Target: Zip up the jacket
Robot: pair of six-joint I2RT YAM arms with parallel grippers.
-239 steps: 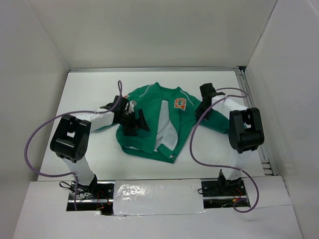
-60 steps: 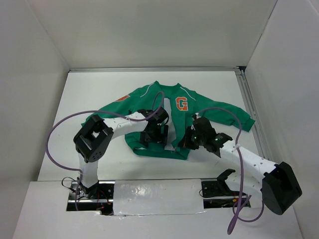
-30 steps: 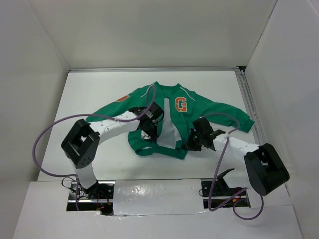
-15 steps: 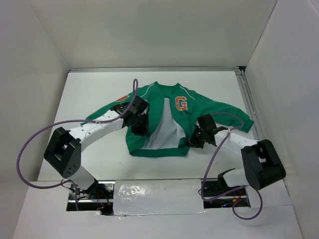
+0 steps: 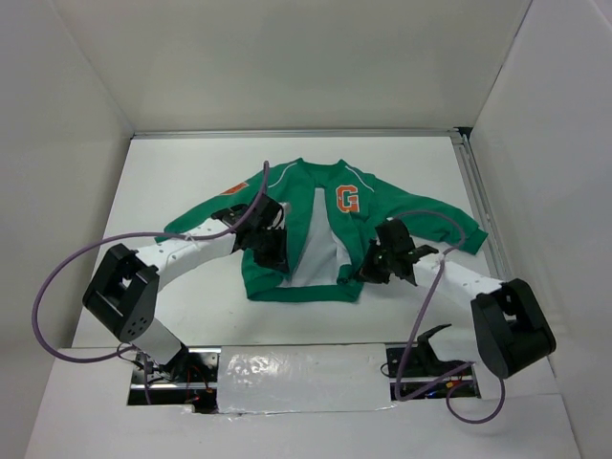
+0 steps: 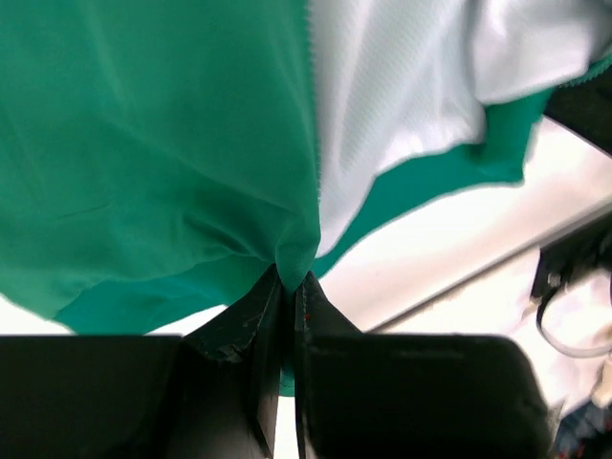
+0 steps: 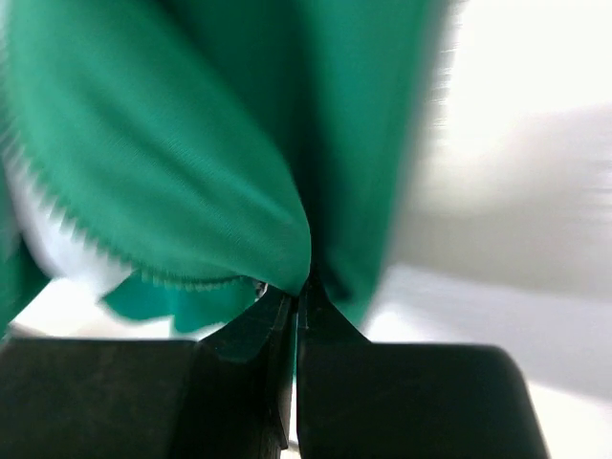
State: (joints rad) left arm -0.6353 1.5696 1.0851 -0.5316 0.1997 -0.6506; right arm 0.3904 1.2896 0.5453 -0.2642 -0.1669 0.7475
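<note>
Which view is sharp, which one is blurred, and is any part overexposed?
Top external view: sharp and evenly lit, the jacket clear. Left wrist view: fabric in focus, the left gripper dark. Right wrist view: fabric smeared and soft, the table washed out to white.

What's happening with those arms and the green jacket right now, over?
Left gripper shut on jacket, one front edge. Right gripper shut on the other edge. Front open, unzipped. Nothing seen in the way.
</note>
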